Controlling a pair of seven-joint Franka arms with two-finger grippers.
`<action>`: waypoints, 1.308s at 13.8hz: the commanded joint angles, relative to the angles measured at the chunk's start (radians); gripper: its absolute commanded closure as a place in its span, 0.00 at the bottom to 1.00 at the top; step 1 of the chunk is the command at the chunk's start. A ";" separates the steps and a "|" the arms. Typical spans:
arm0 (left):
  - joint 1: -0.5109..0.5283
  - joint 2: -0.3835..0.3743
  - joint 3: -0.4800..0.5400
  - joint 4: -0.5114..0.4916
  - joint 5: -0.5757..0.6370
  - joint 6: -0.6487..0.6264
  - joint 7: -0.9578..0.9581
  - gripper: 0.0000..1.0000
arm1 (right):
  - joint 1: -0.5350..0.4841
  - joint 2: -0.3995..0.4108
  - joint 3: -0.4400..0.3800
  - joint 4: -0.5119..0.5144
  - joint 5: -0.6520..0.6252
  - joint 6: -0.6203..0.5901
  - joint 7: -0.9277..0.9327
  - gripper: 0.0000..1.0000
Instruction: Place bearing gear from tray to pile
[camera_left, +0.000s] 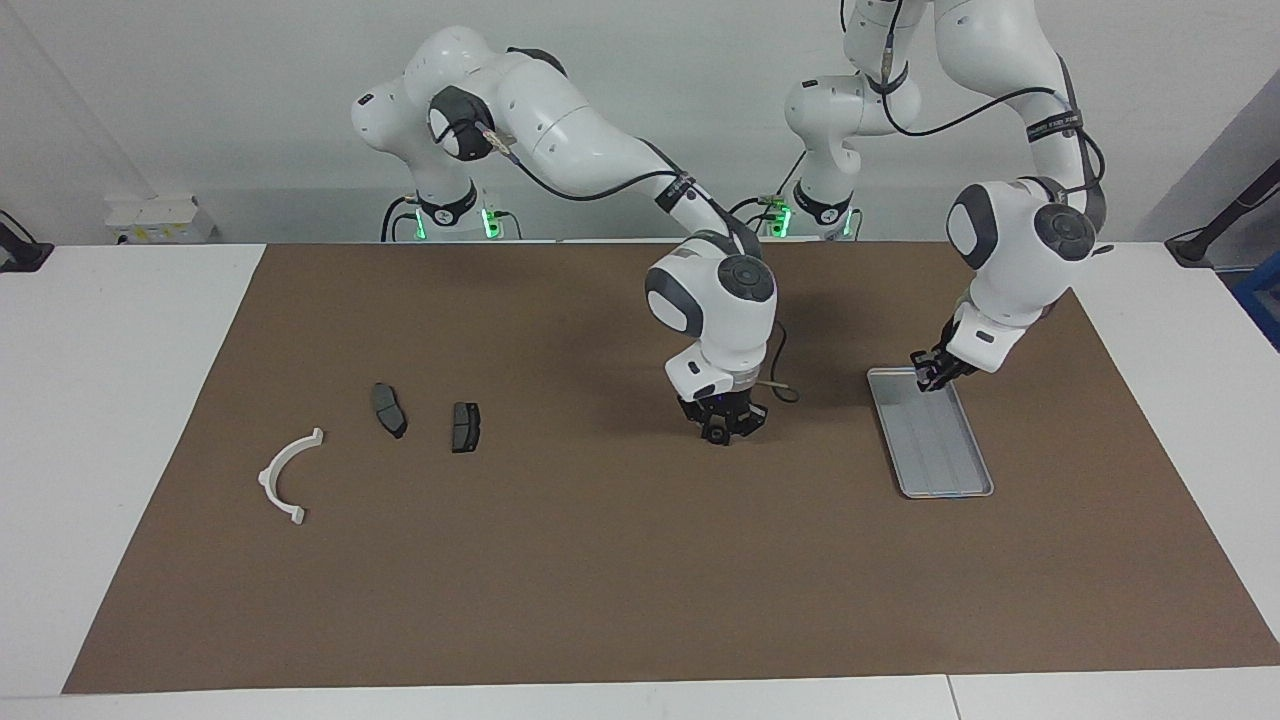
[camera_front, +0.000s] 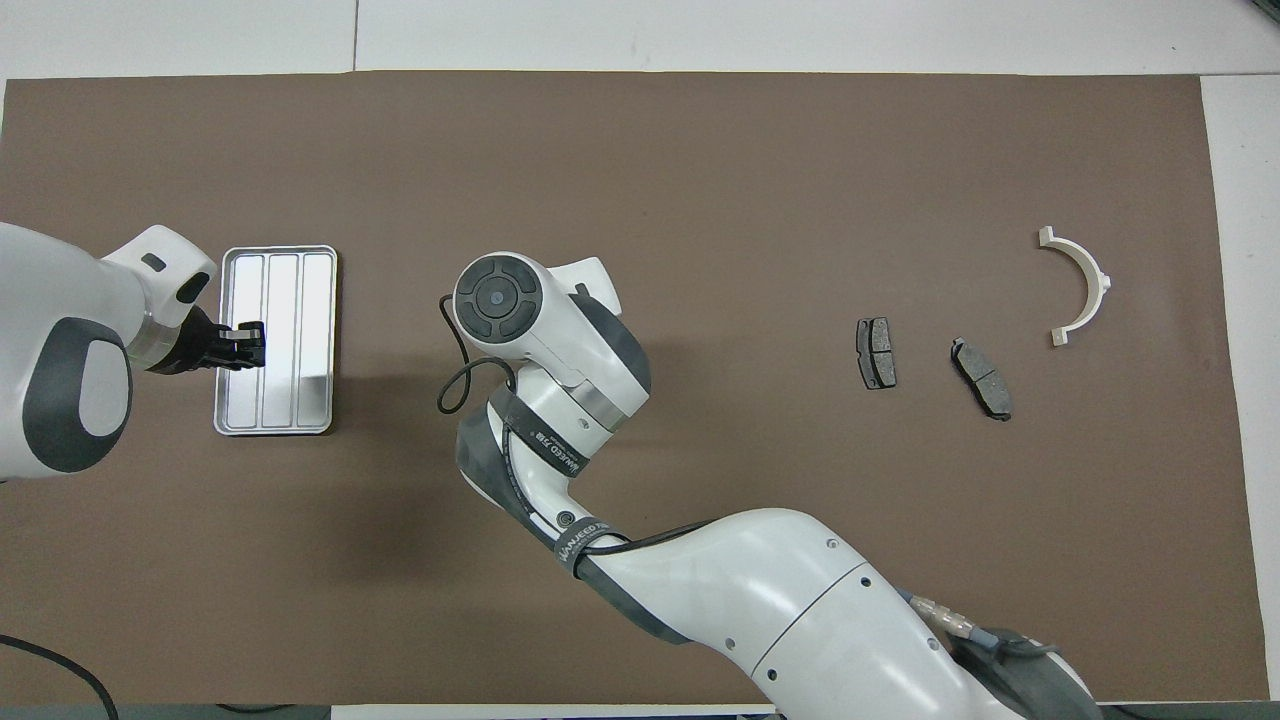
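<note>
The silver tray (camera_left: 945, 450) lies toward the left arm's end of the table, and no loose part shows in it (camera_front: 280, 300). My left gripper (camera_left: 928, 378) hangs over the tray, about midway along its length. It is shut on a small light-grey piece, the bearing gear (camera_front: 240, 329). The pile lies toward the right arm's end: two dark pads (camera_left: 389, 409) (camera_left: 465, 426) and a white arc (camera_left: 288, 474). My right gripper (camera_left: 722, 430) points down over the bare mat between tray and pile. In the overhead view it is hidden under its own wrist (camera_front: 500, 298).
A brown mat (camera_left: 600, 580) covers most of the white table. A loose black cable (camera_left: 780, 385) hangs from the right wrist. The pads (camera_front: 876, 352) (camera_front: 982, 377) and the arc (camera_front: 1082, 283) lie spaced apart from one another.
</note>
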 joint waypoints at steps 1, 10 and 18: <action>0.004 0.006 -0.007 0.043 -0.003 -0.047 -0.036 0.96 | -0.032 -0.006 0.003 -0.005 0.000 -0.020 -0.040 1.00; -0.304 0.082 -0.014 0.143 -0.010 0.032 -0.532 0.97 | -0.418 -0.334 0.001 0.022 0.055 -0.524 -0.904 1.00; -0.538 0.385 -0.011 0.365 0.000 0.112 -0.835 0.97 | -0.633 -0.348 0.002 -0.193 0.061 -0.234 -1.232 1.00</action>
